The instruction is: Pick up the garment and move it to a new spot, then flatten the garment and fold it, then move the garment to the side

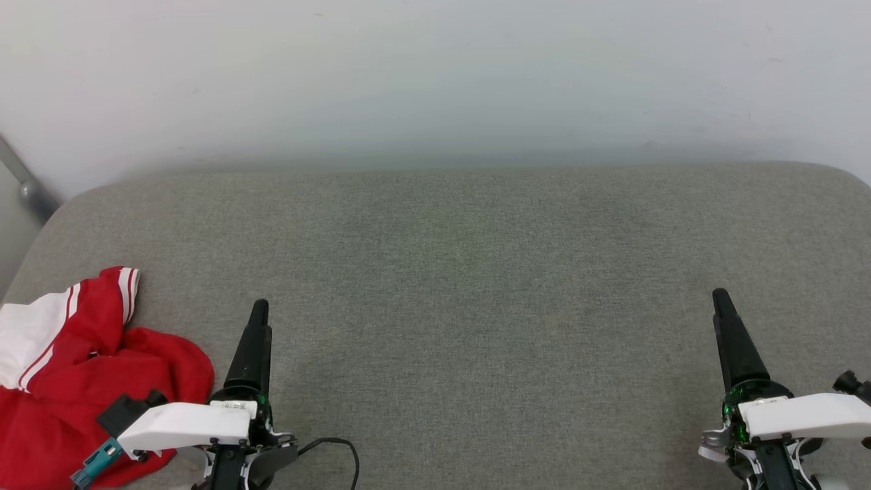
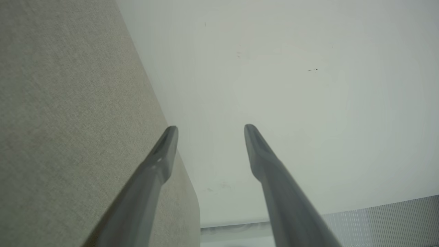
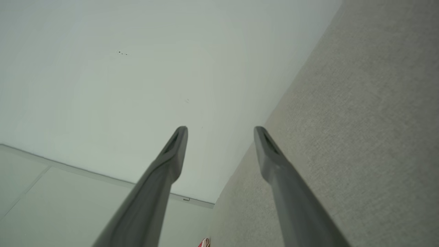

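Head view, with both wrist views. You see a grey fabric pad (image 1: 476,272) whose far edge meets a white wall (image 1: 435,68); its far corners are rounded, and a metal tube (image 1: 24,184) slants down just outside the far-left corner. The garment (image 1: 81,381) lies crumpled at the pad's near-left edge: red cloth with a white sleeve and a red-and-white striped band turned upward. Any print on it is folded out of sight.

The left gripper (image 1: 260,307) points toward the wall just to the right of the garment, its white wrist housing overlapping the red cloth in your view. The right gripper (image 1: 720,296) stands well apart, near the pad's right edge. A broad stretch of grey fabric runs between them and on to the wall.

Each wrist view shows its own two fingers spread, nothing between them. A dark cable (image 1: 340,449) loops beside the left wrist. A small label on that housing is too small to read.
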Motion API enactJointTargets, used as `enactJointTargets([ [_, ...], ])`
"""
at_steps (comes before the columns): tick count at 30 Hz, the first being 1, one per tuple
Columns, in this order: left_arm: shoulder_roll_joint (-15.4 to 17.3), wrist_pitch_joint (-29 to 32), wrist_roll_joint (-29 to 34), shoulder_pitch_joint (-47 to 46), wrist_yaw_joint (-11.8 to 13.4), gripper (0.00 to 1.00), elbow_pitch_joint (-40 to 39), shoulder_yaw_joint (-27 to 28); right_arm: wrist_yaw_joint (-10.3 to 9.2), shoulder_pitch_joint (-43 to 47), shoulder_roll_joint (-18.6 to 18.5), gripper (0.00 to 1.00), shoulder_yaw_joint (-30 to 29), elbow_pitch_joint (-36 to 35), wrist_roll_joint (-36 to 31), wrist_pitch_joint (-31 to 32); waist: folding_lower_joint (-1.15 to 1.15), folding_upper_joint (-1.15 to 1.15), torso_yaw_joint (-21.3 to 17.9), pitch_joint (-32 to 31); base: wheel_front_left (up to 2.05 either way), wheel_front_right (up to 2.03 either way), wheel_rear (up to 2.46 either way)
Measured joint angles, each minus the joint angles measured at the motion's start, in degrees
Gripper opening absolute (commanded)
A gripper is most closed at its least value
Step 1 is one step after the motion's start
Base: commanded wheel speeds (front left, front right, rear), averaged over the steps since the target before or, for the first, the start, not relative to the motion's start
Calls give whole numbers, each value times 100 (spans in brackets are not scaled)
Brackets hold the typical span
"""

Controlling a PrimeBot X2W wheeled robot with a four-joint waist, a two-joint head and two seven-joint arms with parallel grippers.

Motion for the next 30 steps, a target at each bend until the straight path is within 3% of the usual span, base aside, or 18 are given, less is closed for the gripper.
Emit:
enactJointTargets([
  [12,-1,-247,947,-1,0,100,-151,-207,0,21,2,100,102,-265,-1214,-245,0,0,13,-9,0,0,0],
  [30,68,-566,3631,-43,0,100,83,-350,0,141,-5,100,108,-283,-3677,-444,0,0,43,-48,0,0,0],
])
